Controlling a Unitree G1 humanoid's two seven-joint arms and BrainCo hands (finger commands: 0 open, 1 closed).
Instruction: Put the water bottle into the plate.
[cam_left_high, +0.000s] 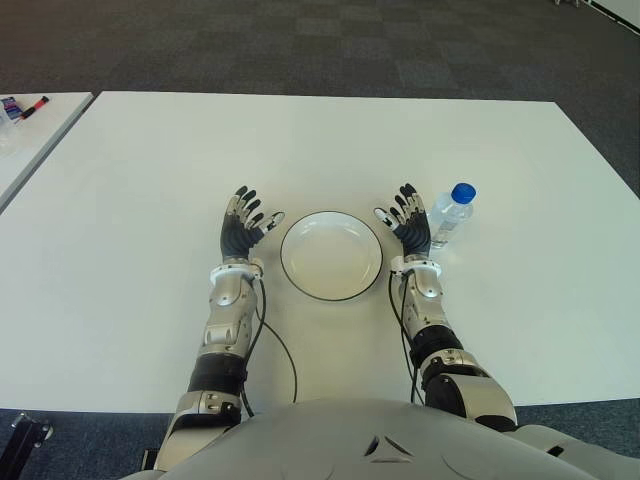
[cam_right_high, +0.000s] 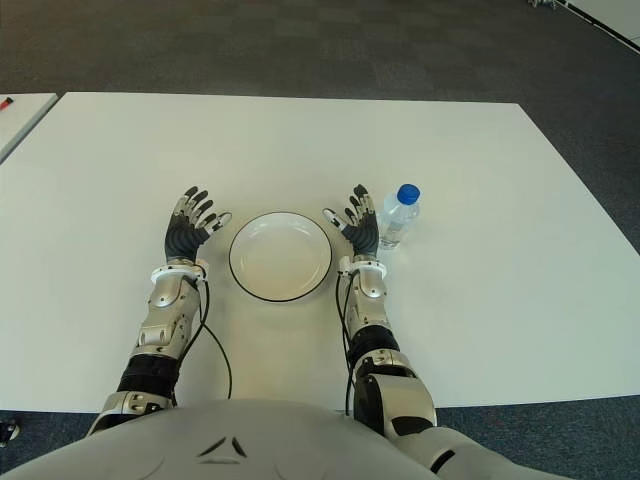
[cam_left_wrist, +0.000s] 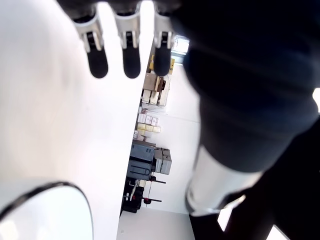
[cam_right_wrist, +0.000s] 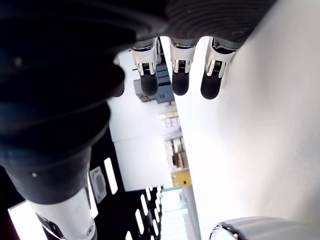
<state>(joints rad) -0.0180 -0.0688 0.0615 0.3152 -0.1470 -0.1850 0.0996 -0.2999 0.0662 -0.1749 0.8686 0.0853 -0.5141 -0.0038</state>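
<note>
Right hand (cam_left_high: 408, 222) flat and open, fingers (cam_right_wrist: 180, 80) spread, nothing held, sitting between the white plate (cam_left_high: 331, 255) and the water bottle (cam_left_high: 449, 216). Bottle just beside that hand, on its outer side, away from the plate; touching or a tiny gap, too hard to tell. Bottle standing straight up, long way pointing up, blue cap (cam_left_high: 463, 192) on top. So a short reach out to the side, then a trip back over to the plate, most likely. Right hand much nearer to the bottle than the other one. Left hand (cam_left_high: 243, 222) open too, fingers spread, empty, showing just beside the plate on the plate's left. Plate round, white, with a dark rim, nothing in it, sitting right between the two hands. Bottle not in the plate yet, so the job looks not begun. All of this on a big white table (cam_left_high: 130, 250), smooth and bare around the hands. Past the table, dark grey carpet (cam_left_high: 300, 45) in squares, and the corner of another white table (cam_left_high: 40, 125) off to the left.
</note>
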